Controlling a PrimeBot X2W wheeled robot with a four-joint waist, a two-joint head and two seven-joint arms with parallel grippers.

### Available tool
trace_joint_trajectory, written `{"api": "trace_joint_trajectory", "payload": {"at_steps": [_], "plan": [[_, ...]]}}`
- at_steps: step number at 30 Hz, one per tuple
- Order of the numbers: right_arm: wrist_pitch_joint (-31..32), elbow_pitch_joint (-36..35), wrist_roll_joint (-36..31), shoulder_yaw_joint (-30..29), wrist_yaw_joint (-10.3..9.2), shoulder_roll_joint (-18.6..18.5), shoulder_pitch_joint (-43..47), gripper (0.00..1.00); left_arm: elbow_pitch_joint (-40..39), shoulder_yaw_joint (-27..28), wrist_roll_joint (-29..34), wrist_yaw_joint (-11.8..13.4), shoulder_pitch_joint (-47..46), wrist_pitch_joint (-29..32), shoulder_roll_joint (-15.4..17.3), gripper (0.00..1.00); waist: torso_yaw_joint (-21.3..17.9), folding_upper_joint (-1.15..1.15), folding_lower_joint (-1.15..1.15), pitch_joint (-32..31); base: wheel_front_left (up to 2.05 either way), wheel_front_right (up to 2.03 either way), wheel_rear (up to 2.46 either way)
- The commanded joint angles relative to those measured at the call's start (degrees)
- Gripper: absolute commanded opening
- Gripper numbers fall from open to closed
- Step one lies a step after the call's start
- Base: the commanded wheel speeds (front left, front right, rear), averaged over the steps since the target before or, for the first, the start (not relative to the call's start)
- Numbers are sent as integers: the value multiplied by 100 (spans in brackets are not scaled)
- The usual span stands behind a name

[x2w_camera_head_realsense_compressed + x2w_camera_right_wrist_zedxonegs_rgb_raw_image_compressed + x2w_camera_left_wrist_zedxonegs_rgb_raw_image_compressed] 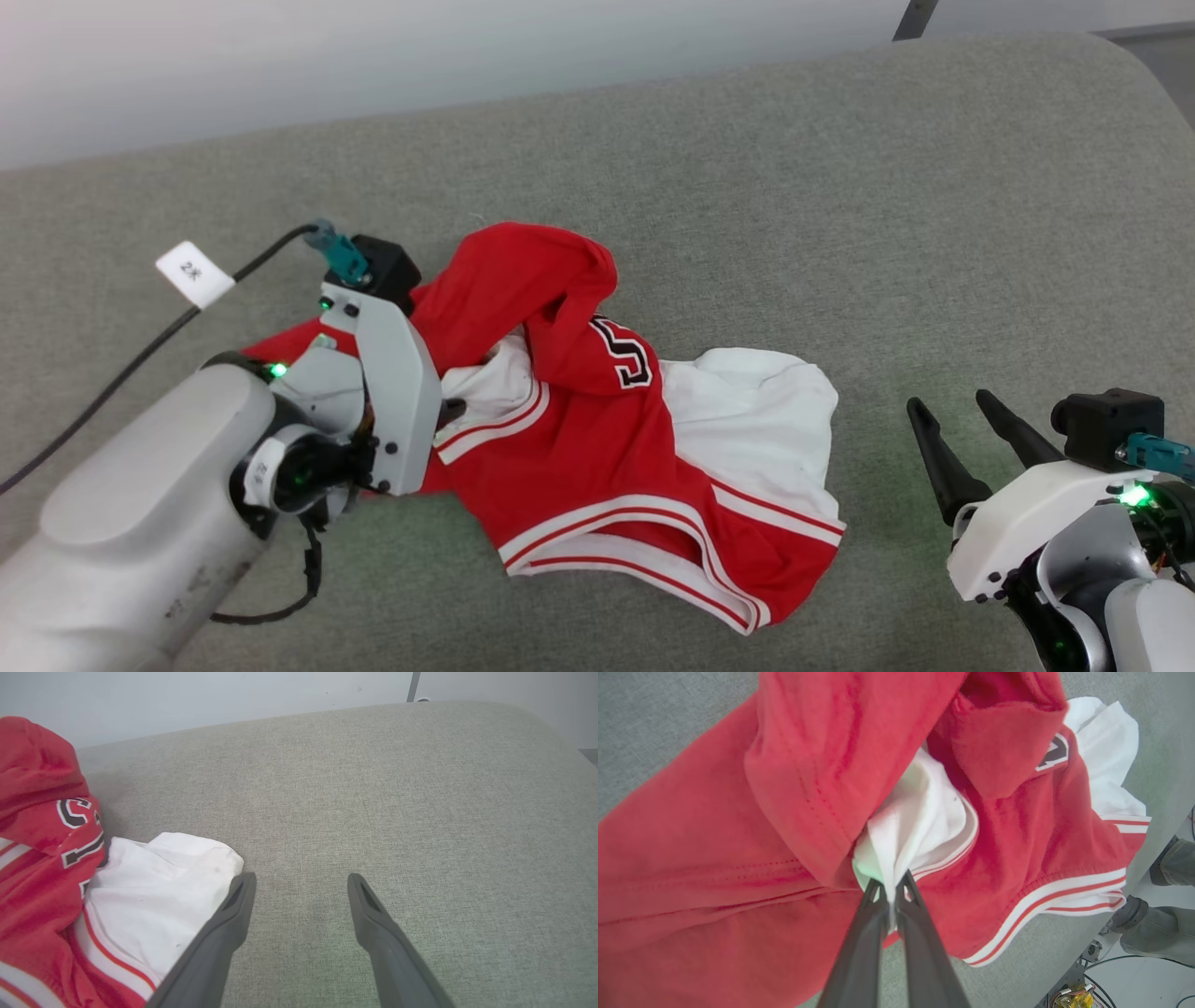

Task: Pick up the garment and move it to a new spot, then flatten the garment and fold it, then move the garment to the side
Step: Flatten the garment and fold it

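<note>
Left tool [889,891] at the bottom of its wrist view is pinching a white fold of the red shirt [579,448], which sits crumpled mid-frame on the gray cushion [840,187]. Right tool [950,401], lower right, spread wide.

Crumpled red jersey [579,439], white sleeves, striped trim (black lettering half hidden), heaped on grey cushion [840,187].

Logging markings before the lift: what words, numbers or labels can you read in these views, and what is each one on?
"2" plus a character too small to make out: white tag on the black cable.
Black, white-outlined lettering on the garment; the characters are folded and cut off, so they can't be read.
Small sticker on the left arm's wrist: too small to read.
</note>
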Motion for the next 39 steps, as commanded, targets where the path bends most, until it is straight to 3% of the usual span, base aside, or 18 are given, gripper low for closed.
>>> {"api": "trace_joint_trajectory", "payload": {"at_steps": [1, 11, 24, 31, 35, 39], "plan": [[-20, 7, -42, -36, -5, -25, 8, 100, -12, 23, -35, 16, -18, -12, -2, 0, 23, 0, 0, -30, 0, 0, 0], [42, 36, -63, -153, -4, -55, 204, 100, -566, 359, -277, 492, 360, -150, 397, 0, 250, 0, 0, -330, 0, 0, 0], [267, -91, -145, -258, -4, -86, 616, 100, -1890, 1104, -1001, 1448, 1894, -763, 1490, 0, 741, 0, 0, -855, 0, 0, 0], [361, -157, -137, -305, -4, -112, 779, 100, -2135, 1497, -1411, 1831, 2962, -1327, 2026, 0, 940, 0, 0, -1054, 0, 0, 0], [401, -190, -129, -308, -4, -122, 843, 100, -1969, 1593, -1518, 1891, 3471, -1582, 2282, 0, 998, 0, 0, -1109, 0, 0, 0], [436, -211, -131, -294, -4, -116, 875, 100, -1615, 1586, -1559, 1753, 3767, -1756, 2286, 0, 1014, 0, 0, -1140, 0, 0, 0]]}}
